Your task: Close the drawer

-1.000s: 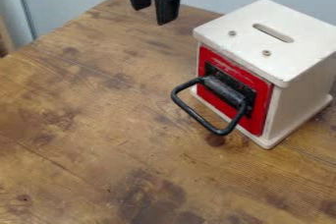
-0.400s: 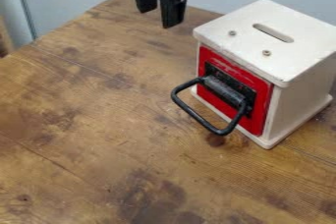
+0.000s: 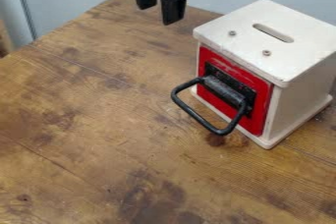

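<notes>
One red drawer (image 3: pixel 237 92), no legible writing; fingers (image 3: pixel 171 7) well apart.

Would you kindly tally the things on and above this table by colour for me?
Red: 1, the drawer
Black: 2, the handle and the gripper
Pale: 1, the housing
Total: 4

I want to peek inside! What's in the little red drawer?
Only the small red drawer's front shows, with its big black loop handle. The pale wooden cube housing covers its inside, so any contents are hidden.
</notes>
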`<state>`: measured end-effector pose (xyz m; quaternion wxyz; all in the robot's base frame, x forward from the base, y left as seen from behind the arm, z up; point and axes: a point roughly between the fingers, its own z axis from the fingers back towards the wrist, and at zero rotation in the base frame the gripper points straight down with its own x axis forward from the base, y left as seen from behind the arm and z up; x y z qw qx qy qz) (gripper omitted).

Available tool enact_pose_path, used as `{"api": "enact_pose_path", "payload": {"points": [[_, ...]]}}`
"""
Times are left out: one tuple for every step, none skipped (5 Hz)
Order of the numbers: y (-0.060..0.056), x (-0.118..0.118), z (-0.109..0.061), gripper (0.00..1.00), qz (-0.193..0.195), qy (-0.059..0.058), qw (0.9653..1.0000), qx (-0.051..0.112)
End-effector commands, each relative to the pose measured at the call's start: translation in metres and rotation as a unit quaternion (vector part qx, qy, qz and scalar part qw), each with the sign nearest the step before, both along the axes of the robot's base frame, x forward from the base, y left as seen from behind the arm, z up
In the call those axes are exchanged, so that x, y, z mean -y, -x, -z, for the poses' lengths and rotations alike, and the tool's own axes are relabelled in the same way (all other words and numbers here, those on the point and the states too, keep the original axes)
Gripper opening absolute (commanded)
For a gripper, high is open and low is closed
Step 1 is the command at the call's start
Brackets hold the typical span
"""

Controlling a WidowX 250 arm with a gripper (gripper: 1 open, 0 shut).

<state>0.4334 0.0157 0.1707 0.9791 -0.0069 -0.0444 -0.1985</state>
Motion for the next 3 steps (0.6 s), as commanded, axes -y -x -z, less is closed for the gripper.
{"api": "enact_pose_path", "payload": {"points": [[-0.0008,-0.0021,-0.0387,1.0,-0.004,0.0,0.9983,0.057],[-0.0003,-0.0042,-0.041,1.0,-0.008,0.002,0.9981,0.061],[0.0006,-0.0065,-0.0434,1.0,-0.011,0.004,0.998,0.062]]}}
